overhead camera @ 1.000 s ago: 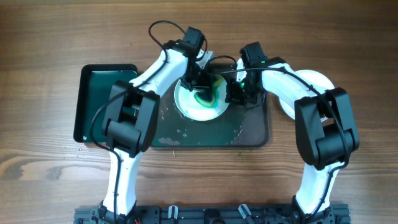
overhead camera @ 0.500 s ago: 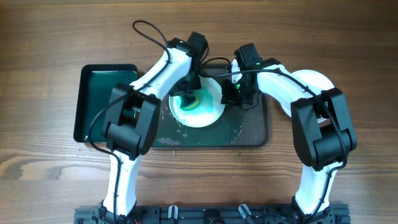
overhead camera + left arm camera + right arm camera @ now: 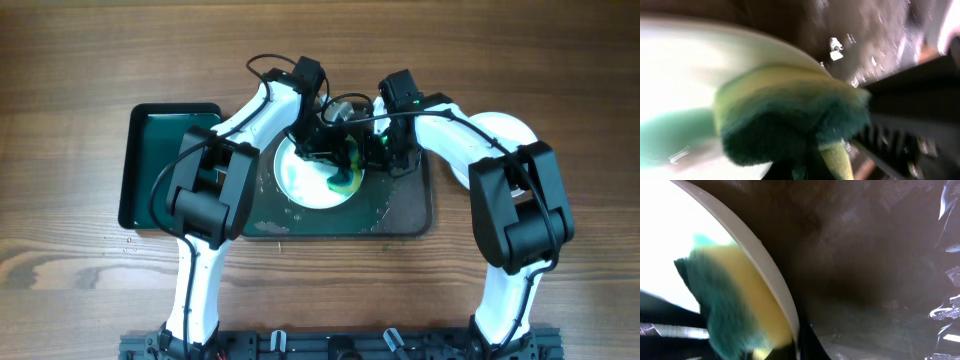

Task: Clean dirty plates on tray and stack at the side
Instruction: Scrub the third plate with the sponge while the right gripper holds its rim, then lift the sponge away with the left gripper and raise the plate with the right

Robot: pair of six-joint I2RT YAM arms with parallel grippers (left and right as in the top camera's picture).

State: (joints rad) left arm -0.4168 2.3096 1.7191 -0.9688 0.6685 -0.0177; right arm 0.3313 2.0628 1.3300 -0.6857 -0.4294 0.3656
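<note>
A white plate (image 3: 305,175) with faint teal smears lies on the dark grey tray (image 3: 400,210). My left gripper (image 3: 335,160) is shut on a yellow-green sponge (image 3: 343,179) and presses it on the plate's right part. The left wrist view shows the sponge (image 3: 790,110) against the plate (image 3: 680,60), blurred. My right gripper (image 3: 380,152) is shut on the plate's right rim. In the right wrist view the rim (image 3: 757,255) runs down to a dark finger (image 3: 812,347), with the sponge (image 3: 730,300) beside it. Another white plate (image 3: 505,132) lies right of the tray, partly under my right arm.
A smaller glossy black tray with a green inside (image 3: 165,165) stands to the left of the grey tray. The grey tray's bare surface (image 3: 870,280) is wet, with droplets. Cables loop above the two wrists. Wooden table all round.
The left gripper has swept the sponge across the plate, to the left half a second ago and now back to the right lower part. The right gripper has stayed at the rim.
</note>
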